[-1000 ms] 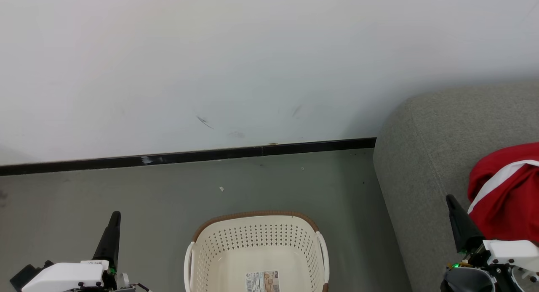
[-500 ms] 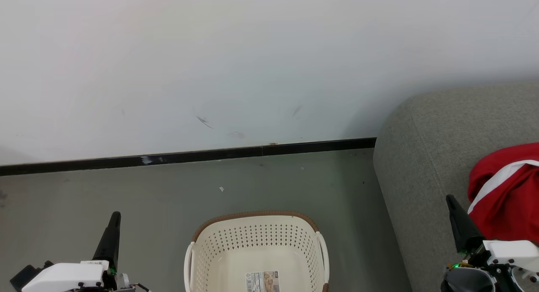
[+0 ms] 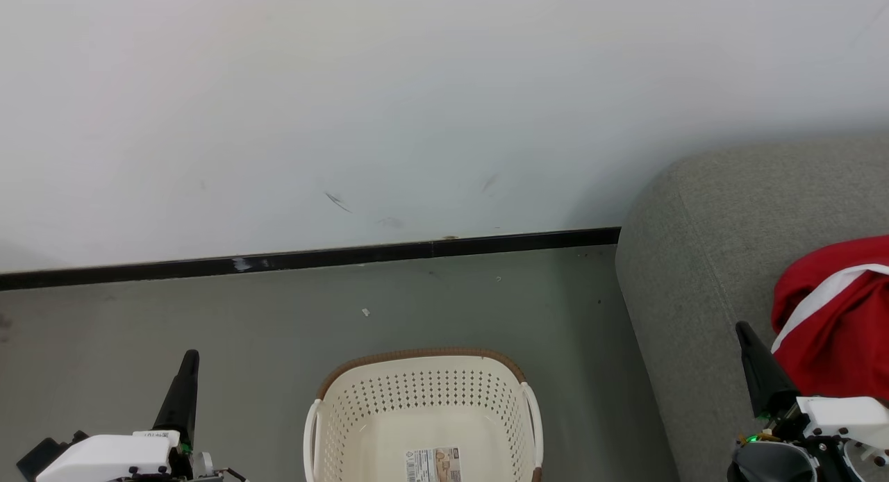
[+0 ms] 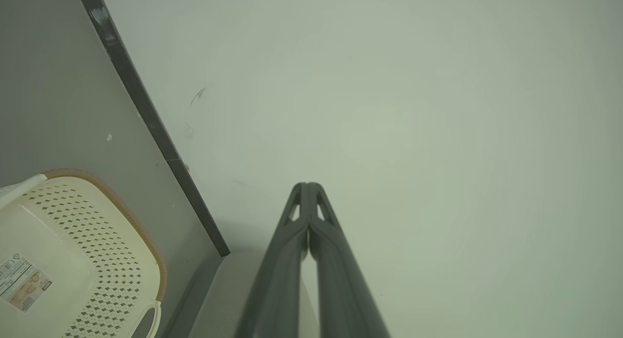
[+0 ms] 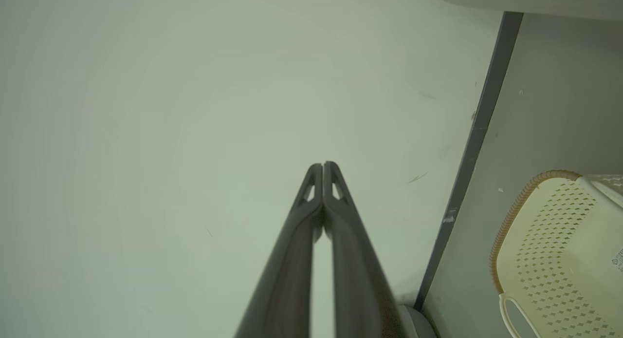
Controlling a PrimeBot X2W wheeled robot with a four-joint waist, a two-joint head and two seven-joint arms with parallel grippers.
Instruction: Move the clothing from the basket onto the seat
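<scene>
The cream basket (image 3: 424, 405) stands on the floor at the bottom centre, with just a label on its floor; it also sits at the lower left of the left wrist view (image 4: 73, 250) and at the right of the right wrist view (image 5: 559, 250). Red clothing (image 3: 837, 315) with a white stripe lies on the grey seat (image 3: 701, 273) at the right. My left gripper (image 3: 189, 355) is shut and empty, left of the basket, its tips pressed together (image 4: 307, 186). Beside the clothing, my right gripper (image 3: 742, 326) is shut with nothing in it, tips together (image 5: 322, 165).
A pale wall (image 3: 417, 100) with a dark baseboard (image 3: 312, 256) stands behind the basket. Grey floor (image 3: 264, 315) lies between the wall, the basket and the seat.
</scene>
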